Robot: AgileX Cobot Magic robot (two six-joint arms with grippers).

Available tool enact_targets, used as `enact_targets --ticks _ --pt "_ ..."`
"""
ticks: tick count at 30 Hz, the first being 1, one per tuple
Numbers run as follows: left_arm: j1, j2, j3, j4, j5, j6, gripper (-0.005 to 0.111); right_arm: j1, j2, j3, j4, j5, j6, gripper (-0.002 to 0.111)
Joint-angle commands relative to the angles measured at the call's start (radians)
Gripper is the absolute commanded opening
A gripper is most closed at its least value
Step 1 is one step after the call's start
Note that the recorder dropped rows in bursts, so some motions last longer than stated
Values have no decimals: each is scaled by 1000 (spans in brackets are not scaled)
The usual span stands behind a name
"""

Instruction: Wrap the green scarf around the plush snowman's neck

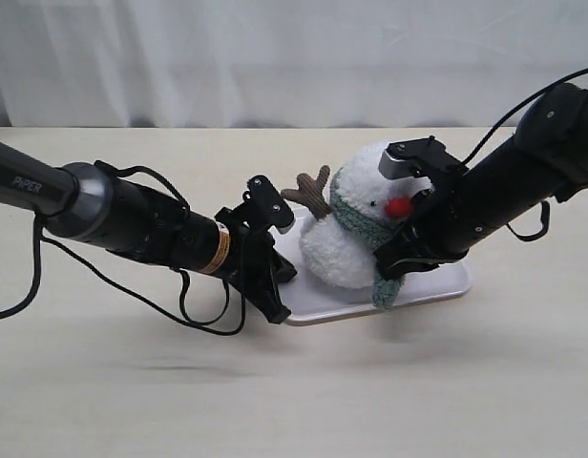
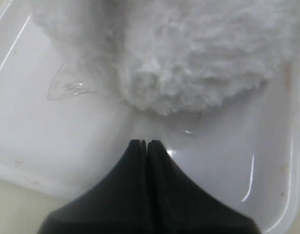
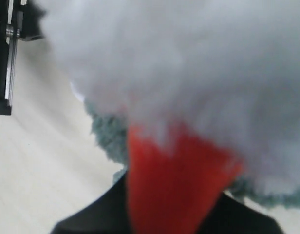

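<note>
Snowman (image 1: pixel 344 250) is pictured seated on a shallow white tray (image 1: pixel 323 305), its head tipped a little toward the right arm's side of the exterior view. Scarf (image 1: pixel 355 221) is seen looped around the crease between head and body, with one grey-green end hung down the front as far as the tray floor. A round red nose (image 1: pixel 399 207) is shown on the face, and a brown twig arm (image 1: pixel 311 191) is raised on the side facing the left arm.

The left pincer (image 2: pixel 147 142) is held low over the tray with its two black tips pressed together and nothing between them. It is pointed at the white fleece of the body and kept just apart from it.

The right pincer (image 1: pixel 394 265) is placed close against the front of the snowman, beside the hanging scarf end and below the nose. In its wrist view the tips are masked by the blurred nose and white fur. It is drawn closed, but whether any cloth is pinched cannot be told.

The tray is set on a pale table (image 1: pixel 275 401), backed by a white curtain (image 1: pixel 275 57). Black cables (image 1: pixel 103 277) are looped under the left arm.
</note>
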Motion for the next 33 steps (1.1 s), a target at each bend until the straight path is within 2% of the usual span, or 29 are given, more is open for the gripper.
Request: enact_targets --ticks 1,6,21,23,28,33 --pt "1 3 6 31 130 -9 0 8 -10 -6 63 3 -34 7" --pt "1 -1 4 35 178 -3 0 23 -8 -6 37 1 -26 16" --pt "1 -1 4 30 143 -8 0 23 26 -6 -13 5 0 17" --pt "1 -1 4 30 143 -8 0 23 28 -6 -20 5 10 21" --pt "1 -1 4 30 129 -8 0 23 33 1 -17 18 15 42" --pt "1 -1 4 30 129 -8 0 23 31 1 -17 35 15 54"
